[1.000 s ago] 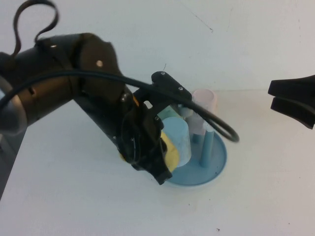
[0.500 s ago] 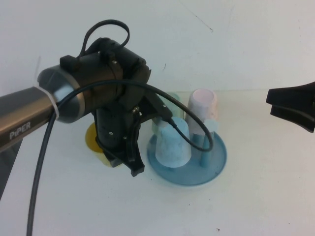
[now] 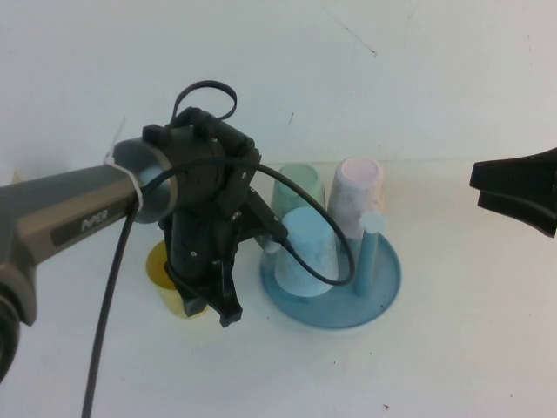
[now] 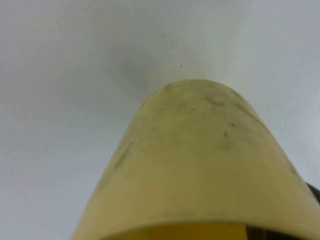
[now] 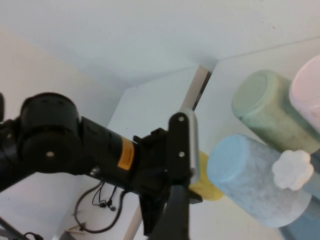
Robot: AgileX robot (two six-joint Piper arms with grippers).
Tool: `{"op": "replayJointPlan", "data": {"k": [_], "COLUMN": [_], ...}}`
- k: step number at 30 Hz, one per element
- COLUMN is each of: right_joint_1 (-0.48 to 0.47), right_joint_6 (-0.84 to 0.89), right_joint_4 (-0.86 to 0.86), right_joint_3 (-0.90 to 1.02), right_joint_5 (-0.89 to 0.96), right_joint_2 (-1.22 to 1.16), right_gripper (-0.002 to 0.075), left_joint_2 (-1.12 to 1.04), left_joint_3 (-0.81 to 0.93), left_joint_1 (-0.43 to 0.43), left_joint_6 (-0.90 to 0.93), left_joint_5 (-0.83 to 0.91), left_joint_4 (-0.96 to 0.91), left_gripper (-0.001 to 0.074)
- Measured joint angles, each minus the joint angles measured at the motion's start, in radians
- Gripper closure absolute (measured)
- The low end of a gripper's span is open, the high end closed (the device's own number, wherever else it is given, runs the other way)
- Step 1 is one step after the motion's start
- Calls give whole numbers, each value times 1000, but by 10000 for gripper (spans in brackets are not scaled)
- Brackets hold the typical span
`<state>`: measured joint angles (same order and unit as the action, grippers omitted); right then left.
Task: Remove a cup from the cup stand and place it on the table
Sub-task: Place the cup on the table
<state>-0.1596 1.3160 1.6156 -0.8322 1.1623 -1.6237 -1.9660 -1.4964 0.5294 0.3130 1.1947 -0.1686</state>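
My left gripper (image 3: 207,305) is shut on the pale-yellow cup (image 3: 167,268) and holds it mouth up, just left of the cup stand (image 3: 383,292), low over the white table (image 3: 104,366). I cannot tell whether the cup's base touches the table. The cup fills the left wrist view (image 4: 200,165) and shows behind the left arm in the right wrist view (image 5: 209,186). My right gripper (image 3: 515,185) hangs open and empty at the right edge, apart from the stand.
A light-blue cup (image 3: 305,252), a green cup (image 3: 296,187) and a pink cup (image 3: 359,196) sit upside down on the stand's pegs. One bare peg with a white tip (image 3: 372,222) stands at its right. The left arm's cable (image 3: 104,331) trails over the table.
My left gripper has carried the yellow cup leftward off the stand, turned it mouth up and brought it down beside the dish. The right gripper has not moved.
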Motion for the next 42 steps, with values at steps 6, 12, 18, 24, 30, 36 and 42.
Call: {"op": "replayJointPlan", "data": {"k": [6, 12, 18, 24, 30, 36, 42], "right_joint_1": [0, 0, 0, 0, 0, 0, -2], "right_joint_6": [0, 0, -11, -19, -68, -74, -74], "right_joint_4": [0, 0, 0, -2, -9, -13, -55], "right_joint_3": [0, 0, 0, 0, 0, 0, 0], "right_joint_5": [0, 0, 0, 0, 0, 0, 2], "right_joint_2": [0, 0, 0, 0, 3, 50, 149], "right_gripper": [46, 59, 67, 67, 67, 104, 393], "left_joint_2": [-31, -34, -34, 4, 137, 286, 503], "left_joint_3": [0, 0, -13, -74, -103, -101, 44], "left_joint_1": [-7, -43, -51, -51, -51, -51, -52], "left_joint_6": [0, 2, 2, -4, -11, -25, -28], "left_joint_5": [-20, -40, -33, 8, 18, 31, -109], "left_joint_4": [41, 104, 109, 137, 263, 285, 366], "left_gripper": [710, 615, 397, 379, 426, 681, 730]}}
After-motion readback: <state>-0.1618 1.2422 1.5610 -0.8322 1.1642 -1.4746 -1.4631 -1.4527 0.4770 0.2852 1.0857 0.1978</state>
